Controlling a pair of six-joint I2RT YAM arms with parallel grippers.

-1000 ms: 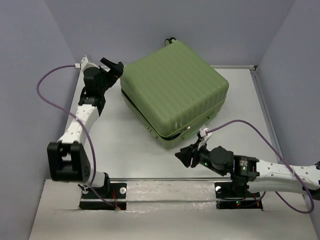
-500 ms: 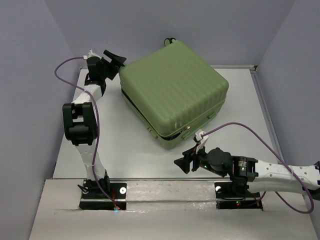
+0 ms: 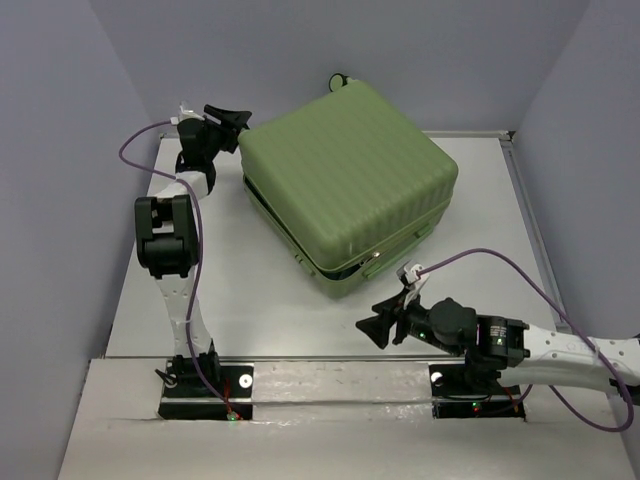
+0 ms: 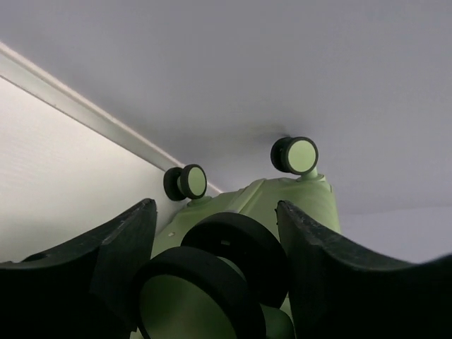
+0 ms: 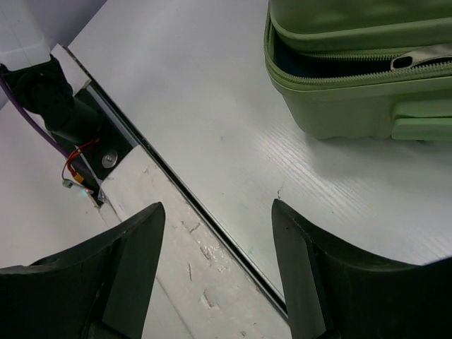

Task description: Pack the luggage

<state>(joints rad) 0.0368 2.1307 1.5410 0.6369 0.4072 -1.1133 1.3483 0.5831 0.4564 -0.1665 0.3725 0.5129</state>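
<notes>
The luggage (image 3: 345,180), a big light-green ribbed suitcase, lies flat at the middle back of the table with its lid down. A dark slit (image 5: 332,65) still shows along the zip at its near corner. My left gripper (image 3: 238,118) is at its far left corner. In the left wrist view the fingers (image 4: 120,247) straddle a black-and-green double wheel (image 4: 212,282). My left gripper (image 4: 215,206) is closed on the wheel. My right gripper (image 3: 372,327) hovers low in front of the luggage (image 5: 353,106), open and empty (image 5: 217,206).
Two more wheels (image 4: 187,182) (image 4: 295,155) stick out near the back wall. A metal rail (image 3: 330,358) runs along the table's near edge. The left arm's base (image 5: 49,99) with its purple cable stands beside it. Grey walls close in both sides.
The left arm has folded up and its gripper has settled round the corner wheel, jaws narrower. The right gripper has drawn back from the luggage toward the near edge and opened wider.
</notes>
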